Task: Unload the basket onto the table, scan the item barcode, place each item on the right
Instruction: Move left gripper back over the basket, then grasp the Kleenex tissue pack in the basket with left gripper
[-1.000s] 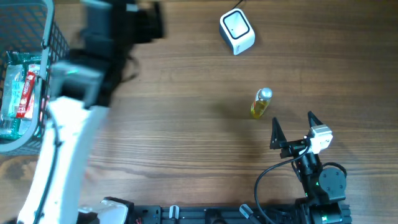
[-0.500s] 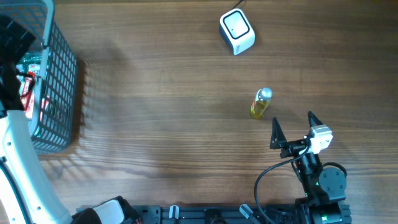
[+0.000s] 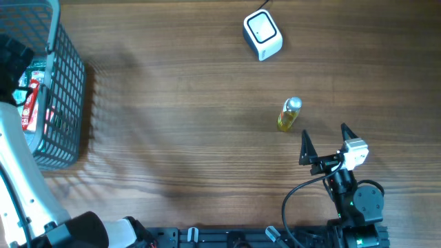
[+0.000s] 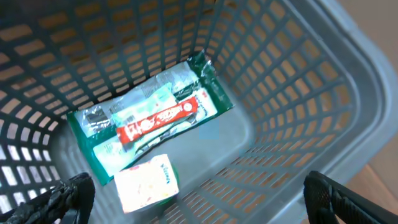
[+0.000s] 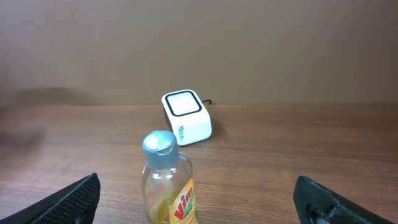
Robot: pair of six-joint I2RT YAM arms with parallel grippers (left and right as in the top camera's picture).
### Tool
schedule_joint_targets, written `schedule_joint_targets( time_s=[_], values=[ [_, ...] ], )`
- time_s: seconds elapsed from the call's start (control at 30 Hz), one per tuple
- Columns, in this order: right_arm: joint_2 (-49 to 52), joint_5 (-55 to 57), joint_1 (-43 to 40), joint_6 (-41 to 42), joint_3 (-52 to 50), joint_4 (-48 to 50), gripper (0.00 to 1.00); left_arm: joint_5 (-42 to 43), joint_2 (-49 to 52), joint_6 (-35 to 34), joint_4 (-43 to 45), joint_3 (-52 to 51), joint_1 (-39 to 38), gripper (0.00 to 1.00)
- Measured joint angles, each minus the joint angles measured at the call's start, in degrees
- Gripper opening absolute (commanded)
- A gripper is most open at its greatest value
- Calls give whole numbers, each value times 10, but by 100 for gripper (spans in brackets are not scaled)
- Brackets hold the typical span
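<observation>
Left jaws wide over basket [image 4: 364, 65]; right jaws wide near upright bottle [image 5: 168, 180].

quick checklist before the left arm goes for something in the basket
1. left gripper open: ok
2. left gripper above the basket, contents in view: ok
3. red packet on top of the pile, nothing covering it: ok
4. barcode on red packet facing up: cannot tell
5. scanner top uncovered: ok
6. right gripper open, apart from the bottle: ok
</observation>
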Motion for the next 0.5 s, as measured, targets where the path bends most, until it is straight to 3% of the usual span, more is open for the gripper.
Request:
schedule_joint_targets(
  time_s=[0.27,0.5],
  values=[
    [0,0,0,0,0,0,100,1,44,59,-19,0,7,100],
    [0,0,0,0,0,0,100,40,86,78,-34,0,60,100]
  ],
)
